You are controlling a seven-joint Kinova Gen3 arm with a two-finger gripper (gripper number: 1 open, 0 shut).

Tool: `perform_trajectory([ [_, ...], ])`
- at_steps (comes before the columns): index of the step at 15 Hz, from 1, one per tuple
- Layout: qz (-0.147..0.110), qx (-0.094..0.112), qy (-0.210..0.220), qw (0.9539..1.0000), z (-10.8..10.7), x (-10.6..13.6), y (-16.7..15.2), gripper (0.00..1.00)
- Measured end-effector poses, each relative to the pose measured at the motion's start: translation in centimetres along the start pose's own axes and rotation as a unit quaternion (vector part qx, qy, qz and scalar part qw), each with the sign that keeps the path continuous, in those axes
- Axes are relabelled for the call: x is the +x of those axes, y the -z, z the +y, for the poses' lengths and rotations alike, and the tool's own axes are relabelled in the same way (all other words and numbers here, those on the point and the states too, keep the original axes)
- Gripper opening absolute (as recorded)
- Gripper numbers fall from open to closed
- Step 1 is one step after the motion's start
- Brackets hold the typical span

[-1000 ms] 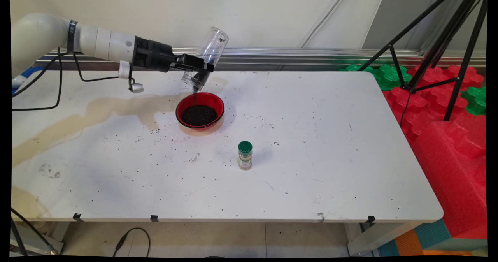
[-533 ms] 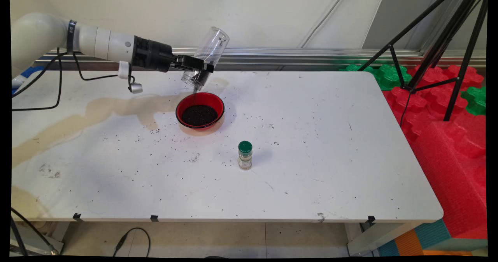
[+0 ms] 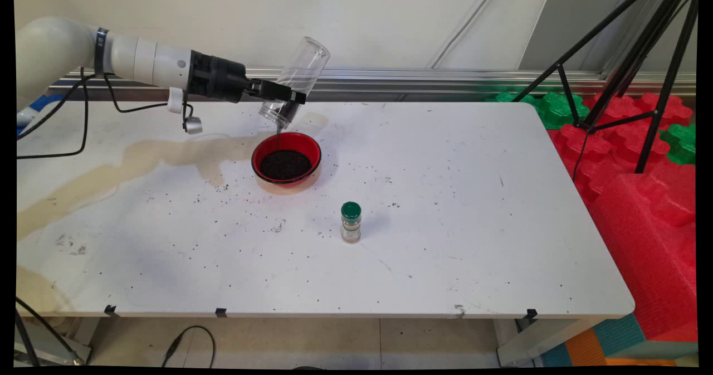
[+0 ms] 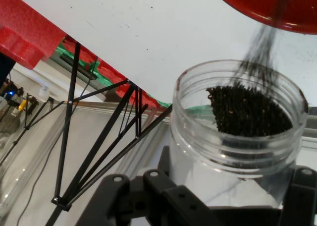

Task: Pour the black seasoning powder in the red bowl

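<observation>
I have the gripper [image 3: 281, 97] raised above the back of the desk [image 3: 473, 208], jaws clamped across a clear plastic jar [image 3: 295, 82] near its open end. The jar is tipped mouth-down, its closed base pointing up and to the right. A thin dark stream of granules [image 3: 278, 136] drops from the mouth into the red bowl [image 3: 286, 159] directly beneath.

The bowl holds a wide dark bed of granules. In the hand view a clump of granules [image 4: 247, 109] sits at the jar's lip, streaming off toward the bowl's rim [image 4: 257, 8]; the rest of the jar looks clear. My judgement: most of the contents are out, only the last remainder is left.

Loose grains are scattered over the desk around the bowl. A small green-capped spice bottle [image 3: 351, 222] stands upright, nearer the front, well apart from the bowl.
</observation>
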Motion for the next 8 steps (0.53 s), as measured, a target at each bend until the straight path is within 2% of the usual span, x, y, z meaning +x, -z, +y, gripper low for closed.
perform_trajectory([
  [8,0.0,0.007,-0.019,0.9998,-0.37,0.09,0.26,0.0],
])
